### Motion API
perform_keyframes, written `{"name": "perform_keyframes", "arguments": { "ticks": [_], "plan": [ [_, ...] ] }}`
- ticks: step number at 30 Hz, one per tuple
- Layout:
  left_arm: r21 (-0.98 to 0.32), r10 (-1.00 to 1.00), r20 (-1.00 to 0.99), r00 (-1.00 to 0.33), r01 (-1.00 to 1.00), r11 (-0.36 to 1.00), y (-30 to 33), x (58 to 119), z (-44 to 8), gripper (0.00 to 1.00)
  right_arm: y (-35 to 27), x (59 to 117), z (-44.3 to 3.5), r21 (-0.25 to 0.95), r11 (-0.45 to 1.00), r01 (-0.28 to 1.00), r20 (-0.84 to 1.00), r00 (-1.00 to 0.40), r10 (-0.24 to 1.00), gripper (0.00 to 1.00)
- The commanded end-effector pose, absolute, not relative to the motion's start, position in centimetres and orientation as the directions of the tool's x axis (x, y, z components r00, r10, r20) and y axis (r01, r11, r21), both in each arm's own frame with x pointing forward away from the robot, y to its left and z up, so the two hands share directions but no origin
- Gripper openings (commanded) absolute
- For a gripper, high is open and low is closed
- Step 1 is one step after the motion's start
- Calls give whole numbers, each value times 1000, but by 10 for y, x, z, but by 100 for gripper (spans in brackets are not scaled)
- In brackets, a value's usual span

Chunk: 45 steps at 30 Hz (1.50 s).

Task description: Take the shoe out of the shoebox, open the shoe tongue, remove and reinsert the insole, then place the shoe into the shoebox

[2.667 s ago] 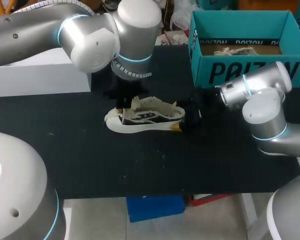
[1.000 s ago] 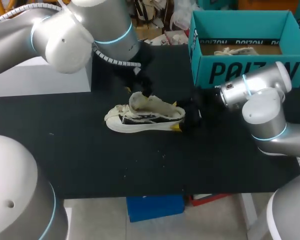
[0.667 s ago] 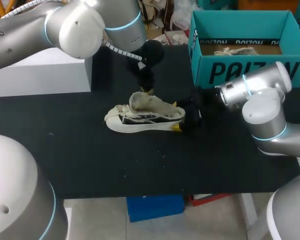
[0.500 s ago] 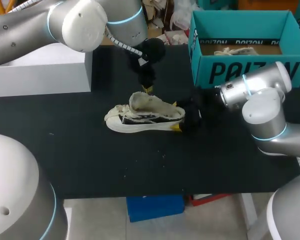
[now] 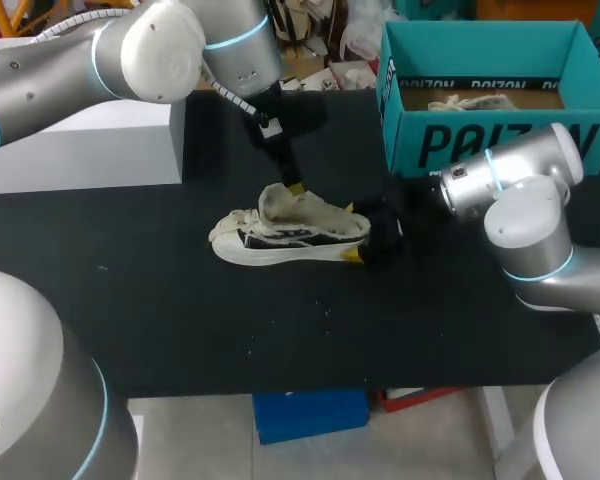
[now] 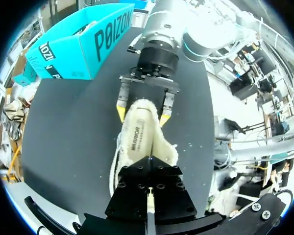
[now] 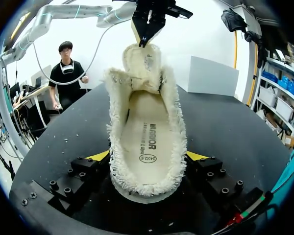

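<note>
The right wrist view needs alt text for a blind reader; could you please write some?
A fleece-lined shoe, heel clamped in the right gripper, lies on the black table with its insole showing; ahead, the left gripper pinches its raised tongue.

Black table [image 5: 180, 330] is seen across the whole head view, matte top dotted w/ pale specks [image 5: 327, 312] approx. at centre. A white block [image 5: 80, 160] is set on it at 10 o'clock.

R gripper [image 7: 148, 156] clamps shoe [image 7: 147, 125] heel (tongue [image 7: 142, 61] upright).
</note>
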<state>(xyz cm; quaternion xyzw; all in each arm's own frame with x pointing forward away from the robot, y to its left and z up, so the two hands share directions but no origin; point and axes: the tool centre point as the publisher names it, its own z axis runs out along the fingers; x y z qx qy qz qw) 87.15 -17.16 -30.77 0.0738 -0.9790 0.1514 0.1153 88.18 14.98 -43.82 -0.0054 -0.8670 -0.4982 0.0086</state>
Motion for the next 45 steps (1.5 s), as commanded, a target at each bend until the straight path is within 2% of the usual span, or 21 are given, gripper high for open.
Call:
{"name": "perform_keyframes", "arguments": {
  "ticks": [1, 19, 45],
  "plan": [
    [-244, -91, 261, -961, -157, 957, -180, 881, -306, 0, 150, 883, -440, 863, 505, 19, 21, -1000, 1, 0],
    [-198, -61, 291, -955, -122, 973, -191, 892, -343, 0, 150, 883, -440, 863, 505, 19, 21, -1000, 1, 0],
    [-126, 8, 371, -929, -42, 991, -201, 864, -383, 0, 150, 883, -440, 863, 505, 19, 21, -1000, 1, 0]
  ]
}}
